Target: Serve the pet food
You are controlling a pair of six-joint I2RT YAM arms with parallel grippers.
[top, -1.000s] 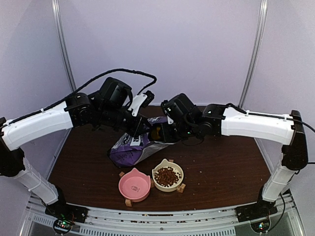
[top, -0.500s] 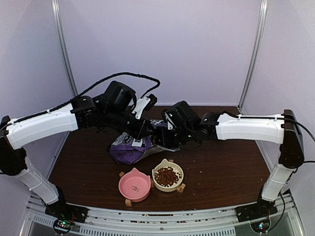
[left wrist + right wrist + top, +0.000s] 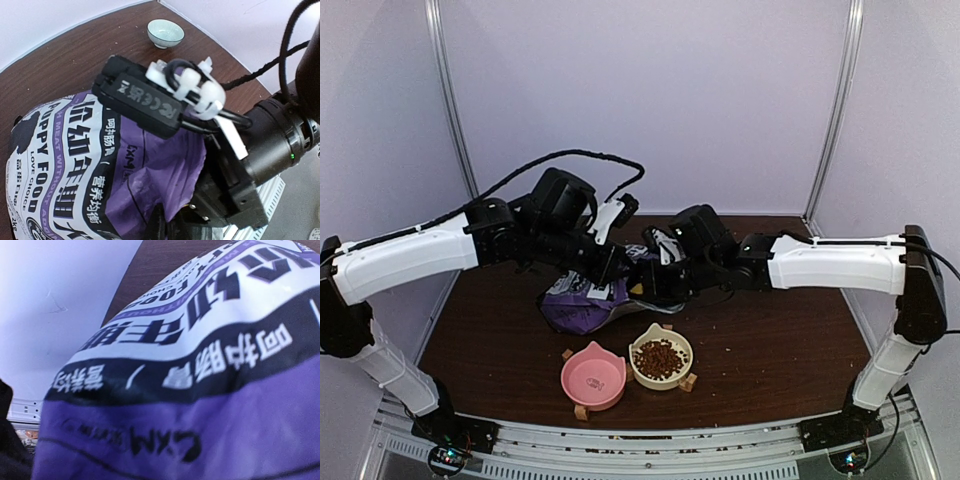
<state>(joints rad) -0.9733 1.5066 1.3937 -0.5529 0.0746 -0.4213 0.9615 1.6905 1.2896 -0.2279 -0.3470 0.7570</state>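
Observation:
The pet food (image 3: 660,358) is a heap of dark-brown kibble in a cream cat-shaped bowl (image 3: 679,343) near the front of the table. The purple "PUPPY FOOD" bag (image 3: 578,303) lies behind it and also shows in the left wrist view (image 3: 65,165). My left gripper (image 3: 616,266) is at the bag's mouth, and its dark fingers (image 3: 158,226) pinch the purple edge. My right gripper (image 3: 652,283) reaches into the bag's mouth, with its fingertips hidden. The right wrist view shows mostly the bag's skin (image 3: 200,405) up close. A yellow sliver (image 3: 187,205) shows inside the mouth.
An empty pink cat-shaped bowl (image 3: 592,377) stands left of the cream one. A small pale-green cup (image 3: 165,32) sits on the table behind the bag. Loose kibble crumbs lie right of the bowls. The right arm's wrist (image 3: 145,97) crosses over the bag.
My right gripper has moved left and down into the bag's mouth, and a yellow sliver shows there now. My left gripper has barely moved, still at the bag's edge.

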